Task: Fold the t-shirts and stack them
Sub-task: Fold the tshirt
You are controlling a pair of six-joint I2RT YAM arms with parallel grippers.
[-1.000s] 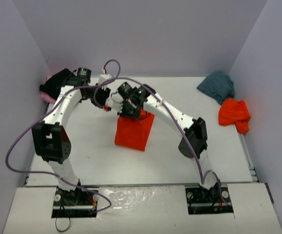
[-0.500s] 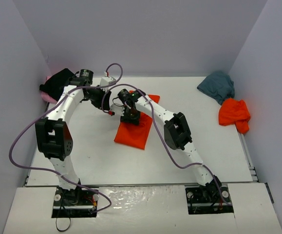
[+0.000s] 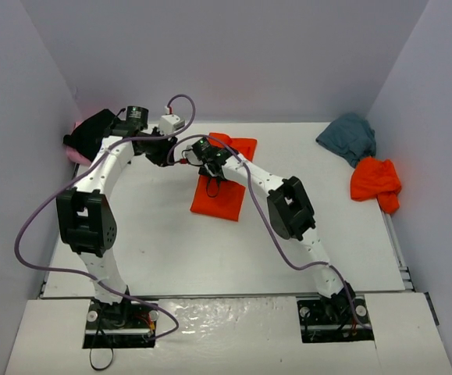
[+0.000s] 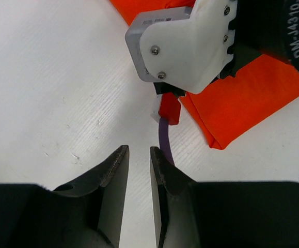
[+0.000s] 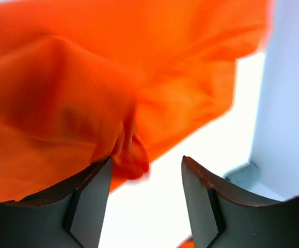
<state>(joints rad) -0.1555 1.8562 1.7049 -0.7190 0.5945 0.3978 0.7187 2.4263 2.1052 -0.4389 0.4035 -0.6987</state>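
Right gripper point(image 5: 144, 206) spread wide just over the orange shirt point(image 3: 222, 183) near the middle of the table point(image 3: 147, 234), a pinched ridge of cloth rising between its fingers, probably to let the fold settle flat. Left gripper point(image 4: 139, 170) nearly closed on nothing, parked over bare table beside the shirt's edge, likely out of the way. Bright orange-red, roughly rectangular, softly creased; blurred up close.

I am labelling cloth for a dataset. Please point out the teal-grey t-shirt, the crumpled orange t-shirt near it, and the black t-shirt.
teal-grey t-shirt point(image 3: 348, 137), top external view, middle of the heap.
crumpled orange t-shirt point(image 3: 375, 182), top external view, its centre.
black t-shirt point(image 3: 93, 133), top external view, its upper surface.
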